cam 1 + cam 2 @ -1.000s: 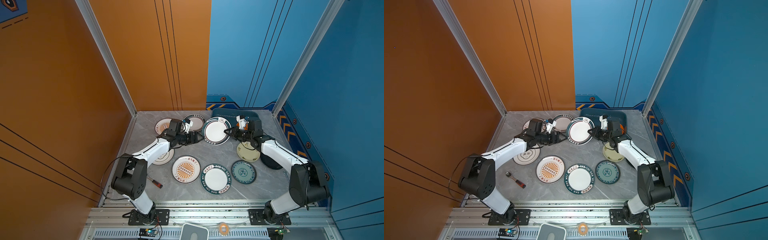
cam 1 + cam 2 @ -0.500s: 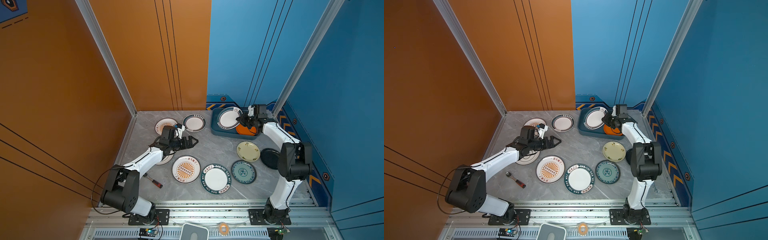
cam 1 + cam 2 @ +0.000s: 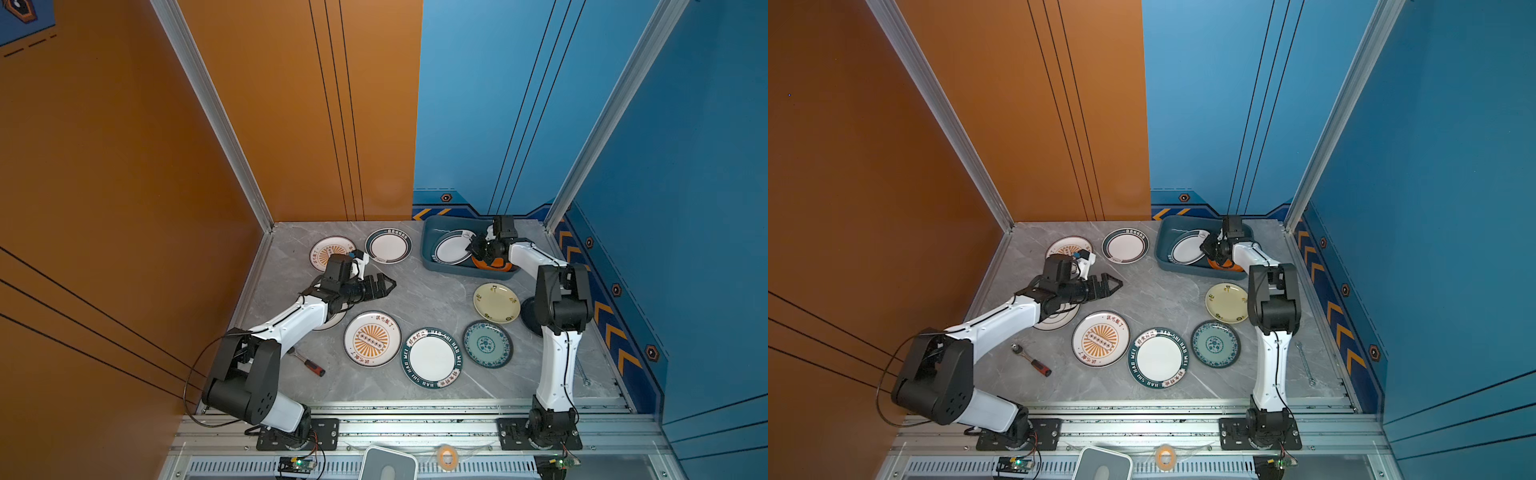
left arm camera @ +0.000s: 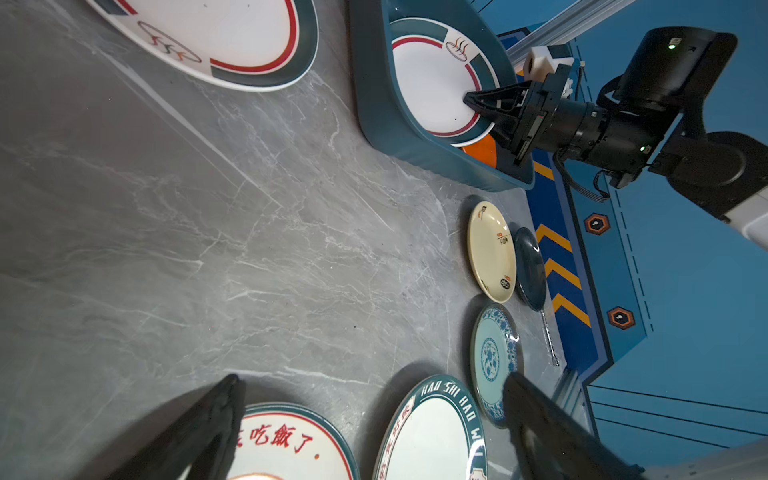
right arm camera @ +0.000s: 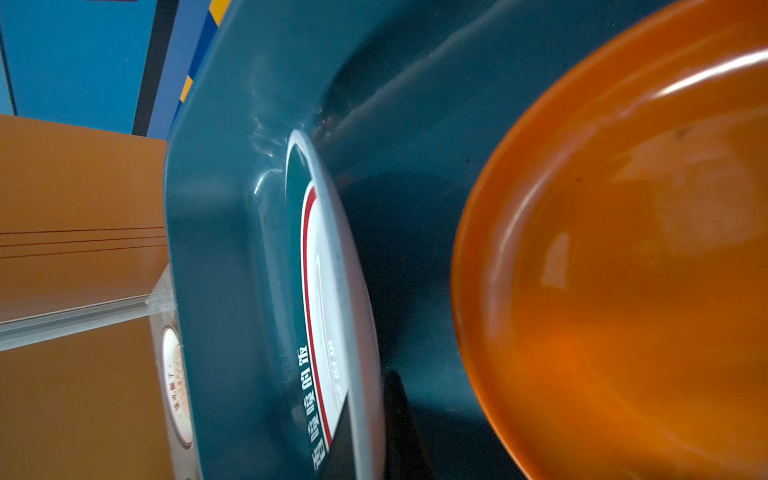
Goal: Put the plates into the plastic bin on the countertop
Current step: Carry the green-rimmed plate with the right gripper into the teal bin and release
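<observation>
pinching the rim of a green-rimmed white plate (image 3: 451, 249), the right gripper (image 4: 471, 103) is seen with its fingers closed inside the plastic bin (image 3: 430, 239), which is set at the far side of the countertop (image 3: 436, 299). the plate is held tilted, its edge overlapping an orange plate (image 5: 623, 270) that lies in the same bin. the left gripper (image 3: 390, 286) is held with fingers spread wide and nothing between them, above bare countertop near a sunburst plate (image 3: 372, 338).

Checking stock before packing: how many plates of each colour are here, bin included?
Green-rimmed white plates: 3
Sunburst plates: 2
Orange plate: 1
Cream plate: 1
Teal patterned plate: 1
Black plate: 1
Grey-ringed white plate: 1
Total: 10
</observation>
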### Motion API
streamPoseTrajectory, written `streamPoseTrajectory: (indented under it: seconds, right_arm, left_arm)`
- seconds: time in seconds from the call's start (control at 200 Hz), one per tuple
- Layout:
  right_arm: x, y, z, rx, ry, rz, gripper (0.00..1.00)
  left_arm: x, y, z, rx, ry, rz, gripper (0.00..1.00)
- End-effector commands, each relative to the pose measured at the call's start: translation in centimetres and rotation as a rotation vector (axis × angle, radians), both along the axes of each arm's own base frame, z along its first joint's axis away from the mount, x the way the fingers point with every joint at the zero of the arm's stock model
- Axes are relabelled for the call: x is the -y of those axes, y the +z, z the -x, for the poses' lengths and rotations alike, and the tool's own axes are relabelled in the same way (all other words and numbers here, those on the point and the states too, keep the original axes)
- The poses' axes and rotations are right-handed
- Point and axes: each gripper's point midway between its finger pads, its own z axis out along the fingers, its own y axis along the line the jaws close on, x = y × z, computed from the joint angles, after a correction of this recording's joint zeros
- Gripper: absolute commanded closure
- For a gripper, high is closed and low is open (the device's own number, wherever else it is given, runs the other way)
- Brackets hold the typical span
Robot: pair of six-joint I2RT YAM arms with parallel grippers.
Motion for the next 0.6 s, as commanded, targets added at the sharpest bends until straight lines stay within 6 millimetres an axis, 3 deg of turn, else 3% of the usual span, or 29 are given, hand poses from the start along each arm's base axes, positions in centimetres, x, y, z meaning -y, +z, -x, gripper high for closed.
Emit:
streamPoseTrajectory:
  seconds: [0.0,0.18,0.37,0.386,0.596]
  right_arm:
    - [0.2,0.8,-1.7,0.033,-0.034,-0.029,1.00]
    - [0.0,-0.7,-2.3,0.005,-0.053,-0.038,1.00]
    - [-0.1,-2.8,-1.9,-0.055,-0.061,-0.020,0.84]
    - [-0.2,-1.9,-2.5,-0.033,-0.060,-0.020,0.82]
    - [-0.4,-2.5,-2.4,-0.064,-0.040,0.036,0.73]
  left_arm:
    - [-0.9,-1.7,0.4,-0.038,0.029,-0.062,0.02]
    - [-0.6,-1.7,0.8,-0.034,0.004,-0.072,0.02]
    - [-0.2,-1.1,0.7,-0.030,-0.013,-0.069,0.02]
    - [-0.1,-1.1,0.7,-0.034,-0.015,-0.069,0.02]
    - [0.5,-1.3,1.0,-0.047,-0.038,-0.075,0.02]
